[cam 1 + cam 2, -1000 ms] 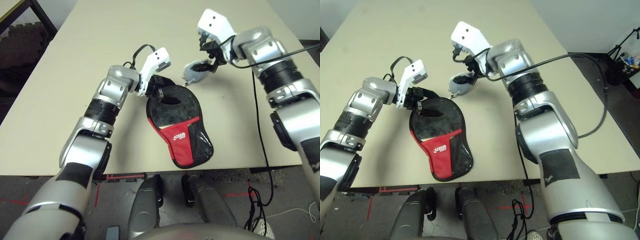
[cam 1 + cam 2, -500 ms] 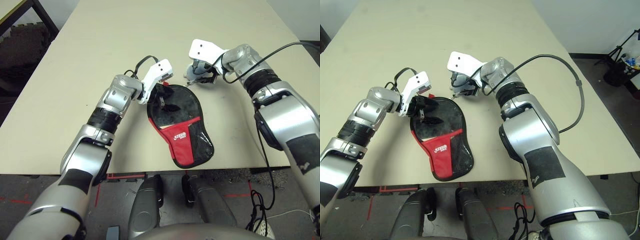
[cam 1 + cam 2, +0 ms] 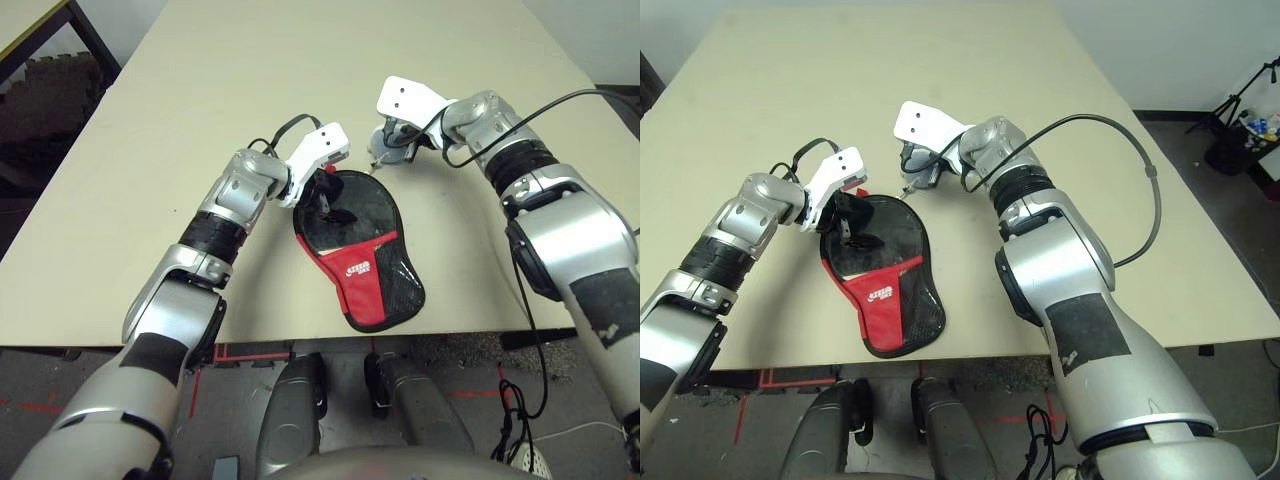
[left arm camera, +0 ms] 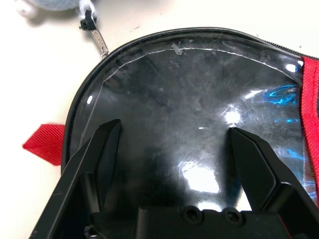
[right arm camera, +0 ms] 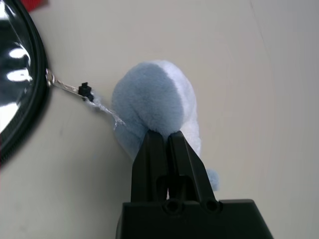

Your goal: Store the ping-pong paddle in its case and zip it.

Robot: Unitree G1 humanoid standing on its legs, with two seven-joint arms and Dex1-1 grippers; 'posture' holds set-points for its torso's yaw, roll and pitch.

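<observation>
left wrist view, case (image 4: 199, 114) edge beside bare tabletop (image 4: 30, 89)

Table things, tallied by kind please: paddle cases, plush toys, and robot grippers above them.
Paddle case: 1
Plush toy: 1
Grippers: 2, the left gripper and the right gripper
Total: 4
</observation>
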